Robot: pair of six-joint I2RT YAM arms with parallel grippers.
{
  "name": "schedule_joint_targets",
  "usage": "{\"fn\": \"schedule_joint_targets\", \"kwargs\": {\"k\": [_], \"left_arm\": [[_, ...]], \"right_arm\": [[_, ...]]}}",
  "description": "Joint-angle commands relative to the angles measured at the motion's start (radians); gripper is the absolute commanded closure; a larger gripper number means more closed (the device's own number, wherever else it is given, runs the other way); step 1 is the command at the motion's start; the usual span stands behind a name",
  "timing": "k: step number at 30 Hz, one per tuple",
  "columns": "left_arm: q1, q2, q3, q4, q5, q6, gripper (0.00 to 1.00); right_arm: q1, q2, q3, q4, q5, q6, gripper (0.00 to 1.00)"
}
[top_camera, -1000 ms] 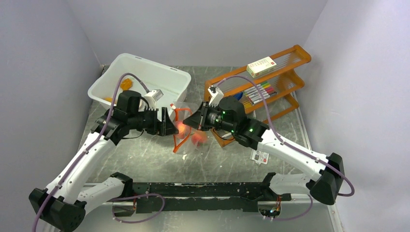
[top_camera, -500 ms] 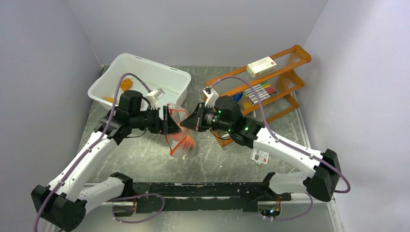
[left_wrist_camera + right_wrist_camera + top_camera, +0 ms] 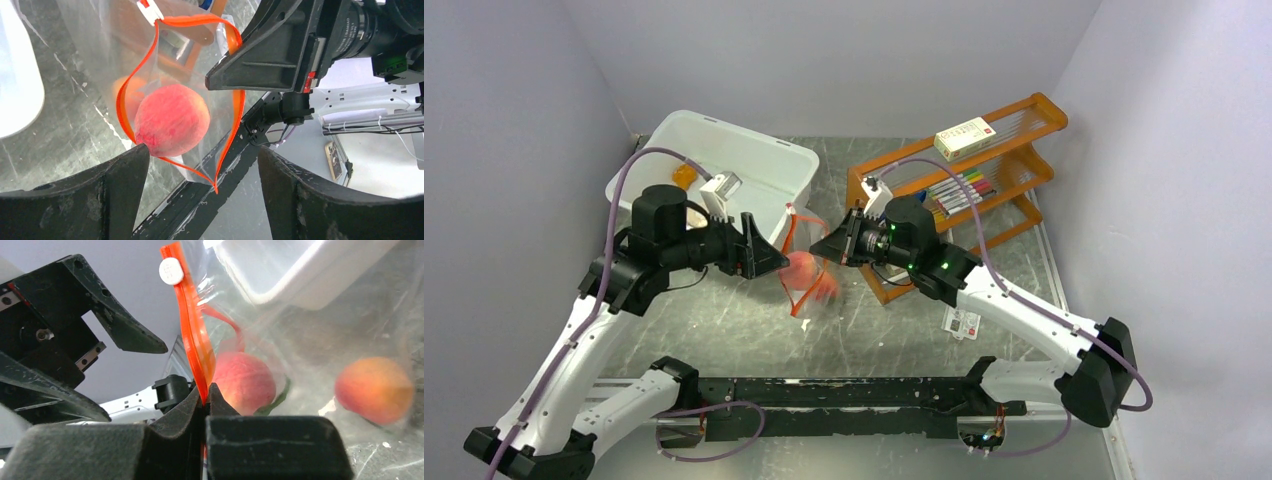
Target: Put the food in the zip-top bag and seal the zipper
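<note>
my right end effector [image 3: 204, 396] was clenched on the zipper [image 3: 192, 340], suspending the zip-top bag [image 3: 95, 45] with the food [image 3: 172, 120] inside; whether it cleared the surface [image 3: 724, 330] was unclear through blur. my left end effector [image 3: 201, 152] stood released. mouth gaping: left should pinch the strip beside my right, then slide outward, taut.

You're in a robot lab, in a small test booth. Plain pale walls [image 3: 824, 60] box in 3 sides of a grey marble-patterned table [image 3: 744, 330]. A left arm [image 3: 574, 350] & a right arm [image 3: 1024, 310] are bolted to a black rail [image 3: 844, 392] at the near edge.
</note>
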Motion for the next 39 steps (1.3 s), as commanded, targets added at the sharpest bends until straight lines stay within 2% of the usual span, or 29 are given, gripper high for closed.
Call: {"fn": "schedule_joint_targets", "kwargs": {"k": [1,4,10,14,23,27,29,32,37,39], "left_arm": [[-0.006,0.013,0.001,-0.037,0.004,0.009,0.26],[-0.006,0.029,-0.007,-0.04,0.006,0.023,0.39],[-0.006,0.034,-0.027,-0.123,-0.139,0.042,0.43],[-0.003,0.022,-0.051,-0.091,-0.135,0.01,0.48],[0.0,0.023,-0.066,0.065,-0.124,-0.039,0.5],[0.0,0.042,-0.124,0.182,-0.016,-0.023,0.41],[0.001,0.056,-0.171,0.241,0.038,-0.022,0.4],[0.001,0.065,-0.218,0.295,0.033,-0.026,0.39],[0.0,0.078,-0.242,0.34,0.032,-0.012,0.41],[0.0,0.081,-0.256,0.357,0.031,-0.011,0.46]], "right_arm": [[-0.008,-0.018,-0.007,0.049,-0.039,0.012,1.0],[-0.011,-0.018,-0.008,0.051,-0.045,0.014,1.0],[-0.021,-0.042,-0.024,0.069,-0.057,0.028,1.0],[-0.026,-0.047,-0.04,0.106,-0.105,0.022,1.0],[-0.027,-0.05,-0.039,0.14,-0.221,-0.013,1.0],[-0.028,-0.048,-0.047,0.164,-0.253,-0.007,1.0],[-0.028,-0.048,-0.051,0.178,-0.265,-0.003,1.0],[-0.027,-0.045,-0.059,0.195,-0.286,0.004,1.0],[-0.027,-0.033,-0.072,0.216,-0.312,0.021,1.0],[-0.028,-0.03,-0.077,0.238,-0.321,0.033,1.0]]}}
